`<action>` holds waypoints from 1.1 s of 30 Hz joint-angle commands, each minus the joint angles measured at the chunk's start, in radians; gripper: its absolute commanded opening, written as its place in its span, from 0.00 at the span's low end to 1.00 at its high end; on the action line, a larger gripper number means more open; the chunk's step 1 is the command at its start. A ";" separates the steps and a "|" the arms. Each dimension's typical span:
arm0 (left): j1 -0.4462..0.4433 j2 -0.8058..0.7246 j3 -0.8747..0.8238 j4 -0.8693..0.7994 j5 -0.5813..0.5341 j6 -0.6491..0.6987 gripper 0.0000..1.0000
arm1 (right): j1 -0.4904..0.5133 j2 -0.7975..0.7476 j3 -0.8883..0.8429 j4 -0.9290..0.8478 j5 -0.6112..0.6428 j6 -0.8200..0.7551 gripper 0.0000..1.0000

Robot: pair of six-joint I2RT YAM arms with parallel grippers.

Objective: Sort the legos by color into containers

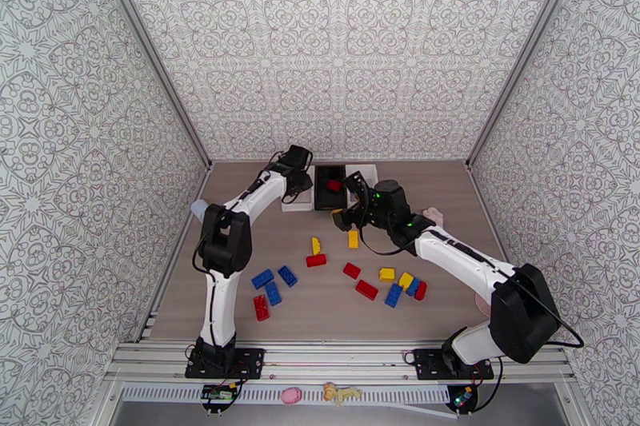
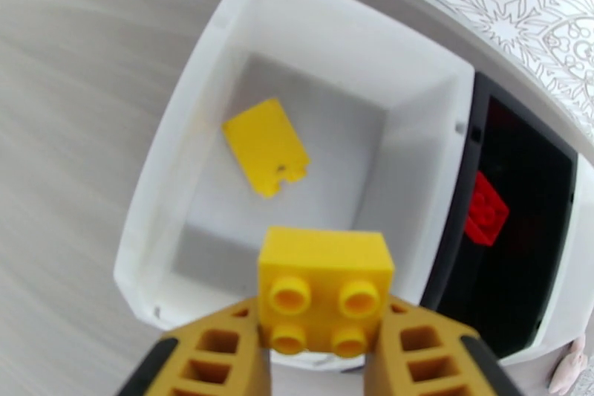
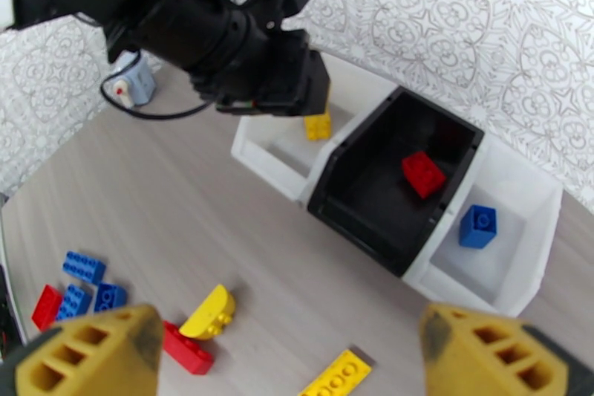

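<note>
left arm [image 1: 250, 197] stretched forward, left gripper [image 2: 323, 327] clamped on yellow lego [image 2: 325, 271]; right gripper [image 3: 289, 353] spread wide.

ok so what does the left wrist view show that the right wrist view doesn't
Left wrist view: a flat yellow piece lying on the floor of the left white bin, and the studs of the yellow brick clamped in the left gripper. Right wrist view: a blue brick in the right white bin, loose legos on the table, and the right gripper open above them. Shared: the held yellow brick over the left white bin, and the black bin with one red brick inside.
</note>
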 commanded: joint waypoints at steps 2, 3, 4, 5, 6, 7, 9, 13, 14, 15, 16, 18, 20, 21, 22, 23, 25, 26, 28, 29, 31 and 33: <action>0.014 0.047 0.044 0.002 0.032 0.036 0.34 | 0.004 -0.044 -0.021 0.015 0.040 0.026 0.94; 0.012 0.043 0.044 0.003 0.028 0.044 0.36 | 0.004 -0.053 -0.027 0.021 0.051 0.030 0.94; 0.010 0.035 0.044 0.005 0.021 0.055 0.38 | 0.003 -0.063 -0.035 0.024 0.068 0.032 0.94; 0.006 0.028 0.037 0.009 0.012 0.067 0.40 | 0.003 -0.071 -0.043 0.026 0.089 0.034 0.94; 0.003 0.000 0.030 0.016 0.010 0.080 0.42 | 0.004 -0.078 -0.050 0.027 0.109 0.038 0.94; -0.002 -0.020 0.019 0.023 0.007 0.095 0.46 | 0.004 -0.087 -0.061 0.033 0.133 0.043 0.94; -0.007 -0.063 -0.013 0.041 0.003 0.115 0.52 | 0.004 -0.111 -0.085 0.057 0.185 0.067 0.94; -0.020 -0.184 -0.136 0.112 0.003 0.143 0.62 | 0.004 -0.155 -0.118 0.070 0.283 0.100 0.94; -0.022 -0.222 -0.181 0.142 0.005 0.147 0.63 | 0.003 -0.164 -0.124 0.066 0.308 0.110 0.94; -0.027 -0.255 -0.221 0.171 0.008 0.154 0.64 | 0.002 -0.169 -0.126 0.062 0.332 0.118 0.94; -0.032 -0.296 -0.268 0.207 0.016 0.167 0.65 | 0.002 -0.173 -0.131 0.056 0.356 0.132 0.94; -0.047 -0.367 -0.349 0.265 0.020 0.198 0.67 | -0.001 -0.174 -0.136 0.049 0.376 0.143 0.94; -0.067 -0.439 -0.436 0.325 0.025 0.236 0.71 | -0.001 -0.171 -0.146 0.044 0.385 0.154 0.95; -0.076 -0.475 -0.471 0.352 0.026 0.255 0.73 | -0.001 -0.166 -0.148 0.046 0.395 0.169 0.95; -0.090 -0.512 -0.518 0.385 0.036 0.283 0.78 | -0.001 -0.161 -0.147 0.039 0.409 0.193 0.95; -0.106 -0.549 -0.560 0.418 0.047 0.319 0.86 | -0.002 -0.156 -0.142 0.024 0.416 0.212 0.96; -0.141 -0.612 -0.630 0.463 0.066 0.405 1.00 | -0.003 -0.147 -0.133 -0.010 0.430 0.243 0.98; -0.159 -0.644 -0.669 0.474 0.066 0.450 1.00 | -0.001 -0.148 -0.123 -0.041 0.433 0.249 1.00; -0.182 -0.707 -0.740 0.493 0.089 0.506 1.00 | -0.001 -0.151 -0.120 -0.081 0.428 0.255 1.00; -0.187 -0.740 -0.782 0.516 0.122 0.531 1.00 | -0.001 -0.154 -0.123 -0.094 0.427 0.264 1.00; -0.198 -0.802 -0.870 0.580 0.186 0.561 1.00 | -0.001 -0.155 -0.120 -0.134 0.424 0.290 0.99; -0.211 -0.862 -0.954 0.653 0.278 0.600 1.00 | -0.002 -0.148 -0.110 -0.162 0.410 0.302 1.00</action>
